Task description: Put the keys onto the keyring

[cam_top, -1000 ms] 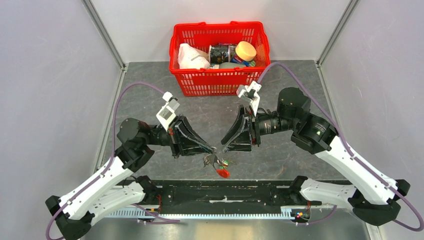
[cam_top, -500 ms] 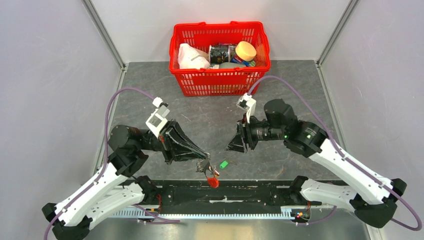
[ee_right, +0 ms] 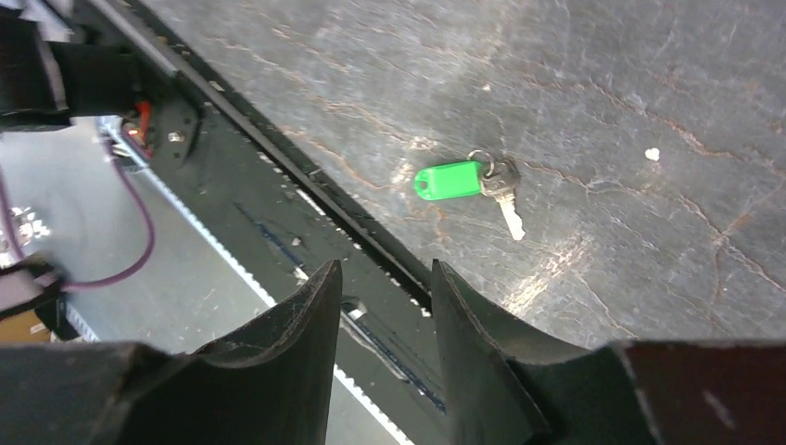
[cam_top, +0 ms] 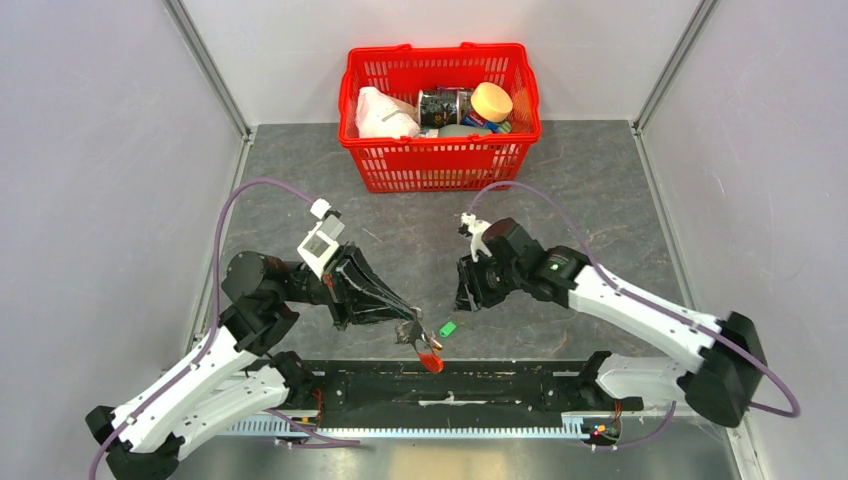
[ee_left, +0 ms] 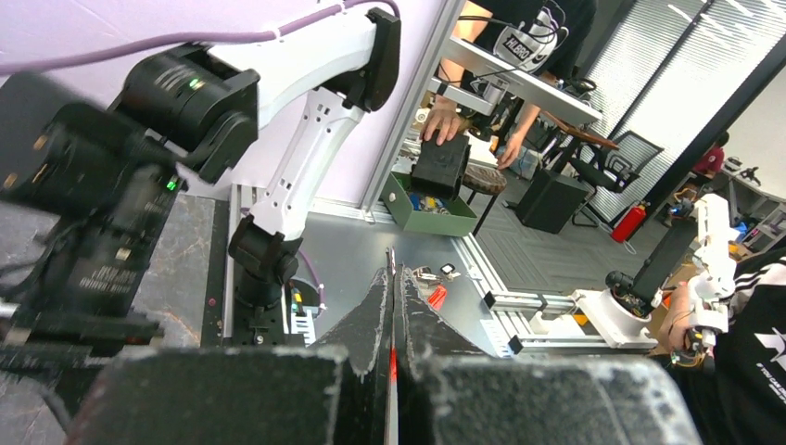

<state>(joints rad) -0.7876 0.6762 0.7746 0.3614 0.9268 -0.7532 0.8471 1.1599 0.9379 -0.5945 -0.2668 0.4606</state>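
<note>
The left tool (cam_top: 410, 324) is clenched on the keyring (cam_top: 430, 358), yet the green key (ee_right: 454, 179) lies loose on the surface (cam_top: 400, 230) just beside that keyring, the right tool (ee_right: 385, 278) gaping empty nearby, so I'd say threading is not yet done.

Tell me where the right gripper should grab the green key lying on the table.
Pinch the green head across its long edges, coming straight down. It lies flat on the table, so no side approach gets under it, and the head looks bulkier than the thin blade.

A black shirt (ee_left: 556, 23) seems lettered, too blurred to read.
</note>
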